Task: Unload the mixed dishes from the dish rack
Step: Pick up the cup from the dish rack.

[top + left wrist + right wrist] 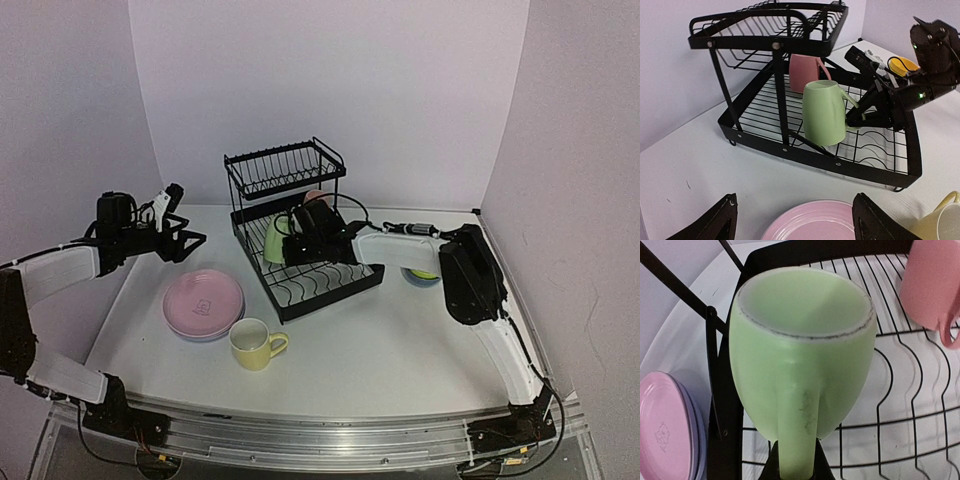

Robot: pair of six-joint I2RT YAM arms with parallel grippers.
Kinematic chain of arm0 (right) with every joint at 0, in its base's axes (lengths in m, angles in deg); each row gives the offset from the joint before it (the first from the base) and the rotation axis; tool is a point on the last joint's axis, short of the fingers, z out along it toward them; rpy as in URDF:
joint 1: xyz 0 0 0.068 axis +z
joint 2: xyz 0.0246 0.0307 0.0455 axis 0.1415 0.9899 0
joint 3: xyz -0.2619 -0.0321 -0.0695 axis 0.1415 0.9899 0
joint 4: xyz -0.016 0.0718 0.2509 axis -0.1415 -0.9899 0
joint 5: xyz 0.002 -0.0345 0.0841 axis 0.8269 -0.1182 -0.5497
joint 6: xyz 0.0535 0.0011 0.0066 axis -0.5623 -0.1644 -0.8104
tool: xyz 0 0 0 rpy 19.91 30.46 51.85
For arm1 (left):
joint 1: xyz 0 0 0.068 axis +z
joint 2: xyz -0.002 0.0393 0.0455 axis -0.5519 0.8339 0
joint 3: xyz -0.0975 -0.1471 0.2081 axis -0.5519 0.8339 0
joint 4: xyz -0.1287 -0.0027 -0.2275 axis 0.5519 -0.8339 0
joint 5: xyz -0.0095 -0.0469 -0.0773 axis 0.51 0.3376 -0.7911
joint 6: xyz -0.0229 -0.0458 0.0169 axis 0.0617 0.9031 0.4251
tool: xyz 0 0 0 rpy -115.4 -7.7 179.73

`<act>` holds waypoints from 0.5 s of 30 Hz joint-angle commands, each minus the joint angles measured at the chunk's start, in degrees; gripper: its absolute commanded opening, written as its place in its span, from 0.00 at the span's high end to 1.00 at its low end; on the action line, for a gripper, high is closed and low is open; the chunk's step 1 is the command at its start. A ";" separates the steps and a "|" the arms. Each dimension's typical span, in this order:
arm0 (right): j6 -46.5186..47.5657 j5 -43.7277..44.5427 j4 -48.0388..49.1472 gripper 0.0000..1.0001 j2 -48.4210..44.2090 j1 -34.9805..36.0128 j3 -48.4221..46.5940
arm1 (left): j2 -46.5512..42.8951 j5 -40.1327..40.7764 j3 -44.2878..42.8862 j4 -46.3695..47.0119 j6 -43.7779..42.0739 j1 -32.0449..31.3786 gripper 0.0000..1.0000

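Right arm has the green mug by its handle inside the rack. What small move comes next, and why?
Probably raise the green mug slightly, then draw it back over the dish rack's rim. The right gripper is shut on its handle, and the mug is low inside the tray, under the upper shelf.

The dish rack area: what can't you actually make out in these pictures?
- Pink mug: cut off by the right wrist view's edge; from above, mostly behind the right arm.
- Bowls: top view, right arm covers them; count unclear.
- Under the pink plate: top view, lower plates hidden.
- Right gripper fingertips: right wrist view, green mug handle hides them.
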 commanded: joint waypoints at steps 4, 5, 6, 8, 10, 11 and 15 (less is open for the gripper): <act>-16.83 -3.94 -0.64 1.00 -13.49 -0.14 7.04 | -0.26 -0.76 -0.30 2.75 -17.24 -4.79 0.22; -18.99 -4.50 -0.60 1.00 -13.97 -0.24 7.48 | 0.11 0.40 -0.57 3.02 -18.93 -6.14 0.22; -21.34 -5.56 -0.62 1.00 -14.34 -0.39 7.79 | 0.49 1.45 -0.79 3.46 -20.73 -7.82 0.22; -25.59 -7.58 -0.53 1.00 -15.09 -0.81 8.93 | 1.09 3.36 -0.90 4.75 -24.60 -10.24 0.22; -29.99 -9.73 0.16 1.00 -15.97 -1.37 10.21 | 1.55 3.59 -0.66 6.65 -27.79 -12.41 0.22; -31.29 -10.93 0.46 1.00 -16.70 -1.61 10.83 | 1.79 3.44 -0.50 8.17 -29.60 -13.01 0.22; -33.82 -13.45 0.90 1.00 -19.20 -2.06 11.50 | 2.61 3.45 0.87 13.30 -35.27 -15.75 0.21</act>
